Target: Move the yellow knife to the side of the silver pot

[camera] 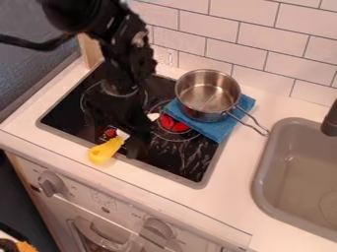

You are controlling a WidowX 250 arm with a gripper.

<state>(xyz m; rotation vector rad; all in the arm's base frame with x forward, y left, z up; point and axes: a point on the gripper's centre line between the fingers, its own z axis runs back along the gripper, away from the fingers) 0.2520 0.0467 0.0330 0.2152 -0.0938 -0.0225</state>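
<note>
The black gripper hangs over the left half of the stove top, directly above the yellow knife. The knife's yellow handle points toward the front edge of the stove. Its middle is hidden behind the gripper, and a pale bit of blade shows on the gripper's right. Whether the gripper holds the knife, I cannot tell. The silver pot stands upright on a folded blue cloth at the back right of the stove, its handle toward the right.
Red burner markings show on the black stove top. A grey sink is set into the counter at the right, with a dark faucet over its edge. A tiled wall rises behind; knobs line the front panel.
</note>
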